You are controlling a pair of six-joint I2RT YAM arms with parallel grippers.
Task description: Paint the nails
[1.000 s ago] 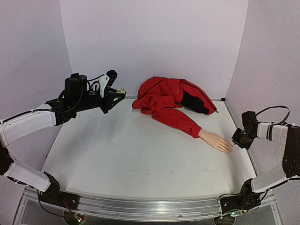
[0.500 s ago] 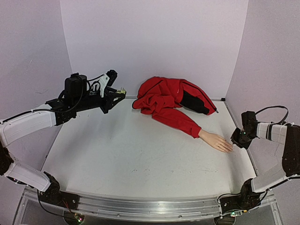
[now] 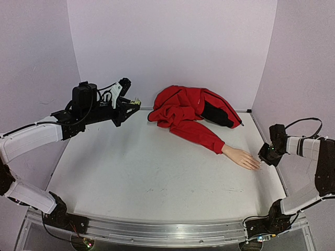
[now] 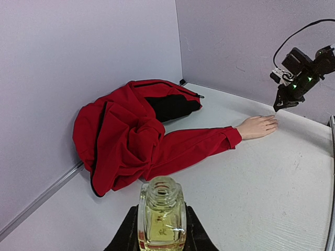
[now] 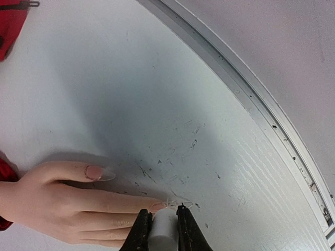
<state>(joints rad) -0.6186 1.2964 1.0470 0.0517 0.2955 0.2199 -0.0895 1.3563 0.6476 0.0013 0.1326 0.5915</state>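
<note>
The pale mannequin hand (image 3: pixel 241 157) lies flat on the table, sticking out of a red jacket sleeve (image 3: pixel 199 133). Its nails (image 5: pixel 97 172) are long; the thumb nail shows plainly. My right gripper (image 5: pixel 163 213) is shut on a white brush cap (image 5: pixel 165 230), whose thin bristles touch the tip of the index finger nail (image 5: pixel 158 207). In the top view the right gripper (image 3: pixel 263 157) sits just right of the fingertips. My left gripper (image 4: pixel 161 212) is shut on a small clear yellowish bottle (image 4: pixel 161 219) with an open neck, held in the air at the back left (image 3: pixel 133 102).
The bunched red jacket (image 3: pixel 183 107) lies against the back wall. Purple walls close in the table on three sides. A metal rim (image 5: pixel 246 94) runs along the table's right edge, close to the right gripper. Dark scuff marks (image 5: pixel 180 151) dot the white table near the hand.
The right gripper has shifted slightly left and down, closer to the mannequin's fingertips. The left arm and bottle have not moved.
</note>
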